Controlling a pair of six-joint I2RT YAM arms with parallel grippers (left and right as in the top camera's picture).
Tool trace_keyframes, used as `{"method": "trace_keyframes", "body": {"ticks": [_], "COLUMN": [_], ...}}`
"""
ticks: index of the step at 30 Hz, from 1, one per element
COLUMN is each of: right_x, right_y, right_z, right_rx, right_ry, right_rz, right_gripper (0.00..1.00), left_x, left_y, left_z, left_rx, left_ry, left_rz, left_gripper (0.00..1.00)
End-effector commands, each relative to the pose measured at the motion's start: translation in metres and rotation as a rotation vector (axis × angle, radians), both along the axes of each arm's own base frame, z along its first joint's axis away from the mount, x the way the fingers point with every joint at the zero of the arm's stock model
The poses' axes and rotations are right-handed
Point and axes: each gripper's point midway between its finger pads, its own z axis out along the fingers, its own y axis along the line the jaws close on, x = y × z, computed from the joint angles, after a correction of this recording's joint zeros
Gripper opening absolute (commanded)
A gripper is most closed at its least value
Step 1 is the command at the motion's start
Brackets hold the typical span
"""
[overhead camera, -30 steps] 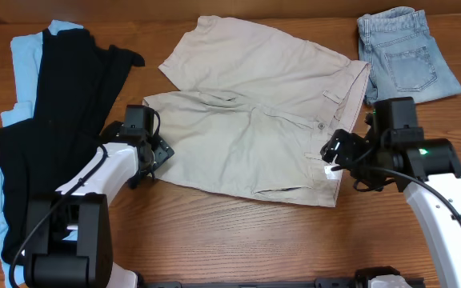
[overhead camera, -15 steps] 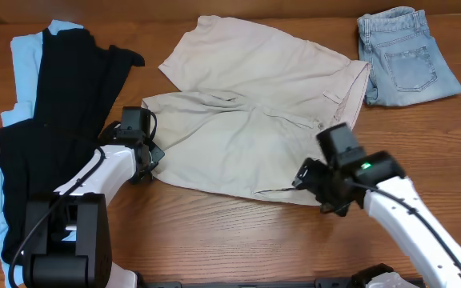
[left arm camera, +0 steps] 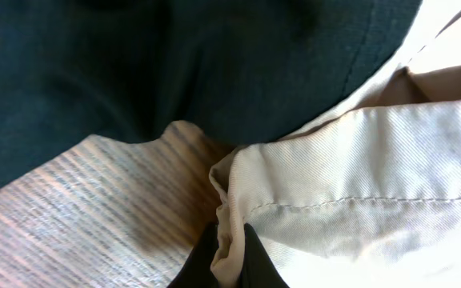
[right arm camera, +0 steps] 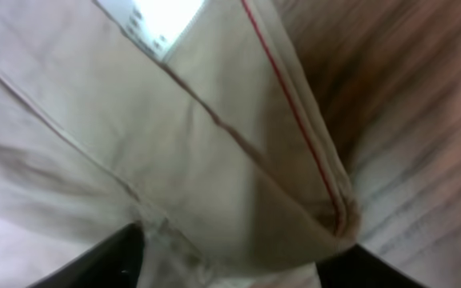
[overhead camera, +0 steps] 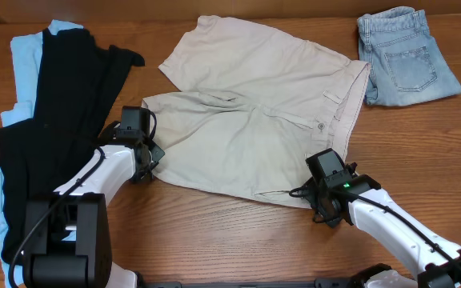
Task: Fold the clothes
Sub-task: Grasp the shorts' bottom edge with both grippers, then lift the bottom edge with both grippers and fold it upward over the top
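Lying spread flat across the middle of the table (overhead camera: 214, 240), the khaki shorts (overhead camera: 254, 120) have their waistband toward the right edge and both legs toward the left edge. The left gripper (overhead camera: 152, 160) sits at the hem of the leg nearer the front edge. Its wrist view shows the fingertips (left arm camera: 256, 268) pinched together on the stitched hem, a sliver of cloth squeezed between them. The right gripper (overhead camera: 314, 196) is at the waistband corner nearest the front edge. In its wrist view a folded lip of waistband, edged with a thin red line, fills the space between the two dark fingers (right arm camera: 118, 260), which stand well apart; whether they press on the cloth cannot be told. A small white label (right arm camera: 160, 14) shows at the top of that view. A black garment (overhead camera: 62, 120) lies along the left edge over a light-blue garment (overhead camera: 24, 56). Pale denim shorts (overhead camera: 406, 56) rest in the far right corner, just beside the khaki waistband
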Motion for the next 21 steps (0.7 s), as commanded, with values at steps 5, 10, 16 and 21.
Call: {"method": "trace_keyframes", "body": {"ticks": [5, 10, 16, 21], "right_x": [-0.002, 0.013, 0.039, 0.031], "right_y": [-0.012, -0.017, -0.033, -0.027], "right_z": [-0.003, 0.044, 0.148, 0.207], "right_rx": [-0.066, -0.083, -0.076, 0.019], "right_ry": [0.011, -0.017, -0.155, -0.207], "right_rz": [-0.017, 0.045, 0.148, 0.229], "right_gripper": [0.08, 0.04, 0.04, 0.04], "left_x": [0.0, 0.01, 0.027, 0.016], "left_y": [-0.004, 0.004, 0.021, 0.034], "left_z": [0.012, 0.08, 0.195, 0.279], "left_rx": [-0.012, 0.01, 0.142, 0.232], "left_ry": [0.054, 0.078, -0.037, -0.136], "left_rz": [-0.061, -0.047, -0.124, -0.142], "left_gripper": [0.04, 0.04, 0.04, 0.04]}}
